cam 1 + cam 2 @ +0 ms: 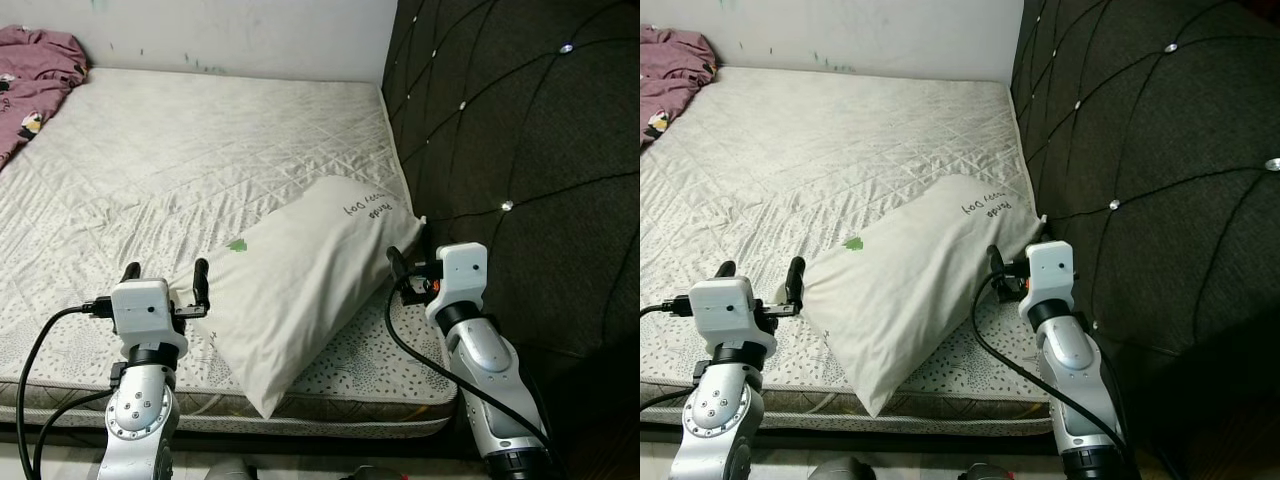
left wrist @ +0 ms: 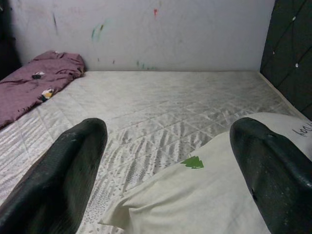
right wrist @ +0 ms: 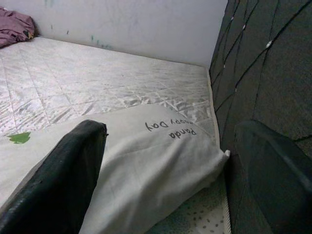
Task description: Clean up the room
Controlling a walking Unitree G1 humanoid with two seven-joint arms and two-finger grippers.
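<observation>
So the tidy-up looks barely started: the pillow (image 1: 300, 275) lies crooked on the bed (image 1: 180, 160), one corner hanging over the near edge, and a maroon blanket (image 1: 35, 75) is bunched at the far left corner. Both grippers sit spread wide, gripping nothing. The left gripper (image 1: 166, 278) is just beside the pillow's left corner, the right gripper (image 1: 405, 265) against its right edge by the headboard (image 1: 520, 150).

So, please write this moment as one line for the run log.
pillow lying on mattress | left gripper open at pillow corner | right gripper open beside headboard
</observation>
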